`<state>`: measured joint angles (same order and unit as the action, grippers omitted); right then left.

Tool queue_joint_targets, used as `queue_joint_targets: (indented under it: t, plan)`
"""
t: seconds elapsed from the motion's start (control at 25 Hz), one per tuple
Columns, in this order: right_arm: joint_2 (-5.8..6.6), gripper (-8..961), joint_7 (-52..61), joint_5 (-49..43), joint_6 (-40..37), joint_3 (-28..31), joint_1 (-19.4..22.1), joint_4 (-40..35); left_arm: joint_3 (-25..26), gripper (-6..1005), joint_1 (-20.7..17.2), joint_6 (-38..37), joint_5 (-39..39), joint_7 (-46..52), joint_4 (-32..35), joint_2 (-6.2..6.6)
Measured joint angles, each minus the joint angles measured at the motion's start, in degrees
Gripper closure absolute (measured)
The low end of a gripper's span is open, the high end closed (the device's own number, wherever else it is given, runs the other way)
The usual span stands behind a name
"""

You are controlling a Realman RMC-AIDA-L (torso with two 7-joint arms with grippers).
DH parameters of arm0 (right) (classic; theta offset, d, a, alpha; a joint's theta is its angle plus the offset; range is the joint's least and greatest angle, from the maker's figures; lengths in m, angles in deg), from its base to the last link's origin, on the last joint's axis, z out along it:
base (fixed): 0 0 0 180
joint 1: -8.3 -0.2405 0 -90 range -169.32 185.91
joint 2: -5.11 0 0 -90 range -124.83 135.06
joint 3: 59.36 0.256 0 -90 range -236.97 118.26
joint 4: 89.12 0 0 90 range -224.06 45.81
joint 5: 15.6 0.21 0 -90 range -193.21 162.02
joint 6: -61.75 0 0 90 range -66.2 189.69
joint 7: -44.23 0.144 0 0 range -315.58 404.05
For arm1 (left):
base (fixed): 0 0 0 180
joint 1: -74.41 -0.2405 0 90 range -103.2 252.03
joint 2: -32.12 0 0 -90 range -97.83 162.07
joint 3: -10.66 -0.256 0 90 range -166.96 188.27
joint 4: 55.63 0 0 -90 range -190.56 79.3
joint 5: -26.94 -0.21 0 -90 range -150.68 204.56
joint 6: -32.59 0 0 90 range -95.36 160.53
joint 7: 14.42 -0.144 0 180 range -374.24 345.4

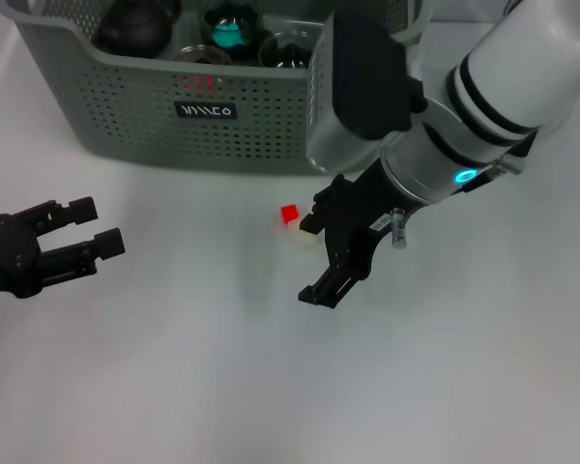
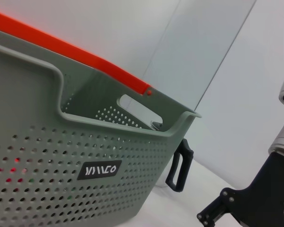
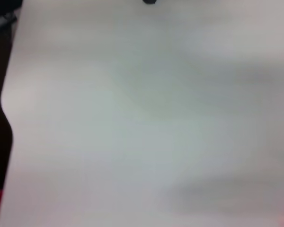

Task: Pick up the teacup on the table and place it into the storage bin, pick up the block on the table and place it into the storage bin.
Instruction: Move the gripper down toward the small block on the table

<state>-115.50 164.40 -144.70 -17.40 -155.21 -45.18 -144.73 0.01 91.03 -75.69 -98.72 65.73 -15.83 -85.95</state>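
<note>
Right claw (image 1: 321, 253) spread apart, empty, just beside red block (image 1: 290, 213) on tabletop (image 1: 222, 387); left claw (image 1: 89, 227) apart, parked near storage bin (image 1: 155, 106).

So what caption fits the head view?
Right end effector open beside red block; left end effector idle, storage bin behind.

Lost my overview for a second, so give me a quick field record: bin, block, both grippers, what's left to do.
storage bin: far side of the table, dark round items inside
block: small, red, on the table in front of the bin, not gripped
right gripper: open, just beside the block, empty
left gripper: open, empty, off to the left, away from the block
remaining: block not yet in the bin
</note>
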Motion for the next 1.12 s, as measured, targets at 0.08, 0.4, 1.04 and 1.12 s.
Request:
queue_joint_targets:
  t: [0.08,0.4,1.04,1.12]
  plan:
    - [0.0,13,-0.6,-0.81,1.09,-1.11,-0.17,-0.75,0.01,175,0.12,0.2,0.0,0.0,-0.2,-0.04]
    - [-0.18,13,-0.52,-1.13,8.15,-2.69,-3.48,5.54,-0.32,174,0.43,1.97,-0.17,0.0,-0.88,-0.36]
    - [-0.81,12,-0.05,2.08,19.41,-9.83,-5.95,12.45,-0.44,174,0.48,3.16,-0.14,0.0,-1.3,-0.41]
    - [-0.85,12,-0.01,3.18,20.01,-10.04,-6.17,12.77,-0.4,174,0.49,3.17,-0.13,0.0,-1.3,-0.41]
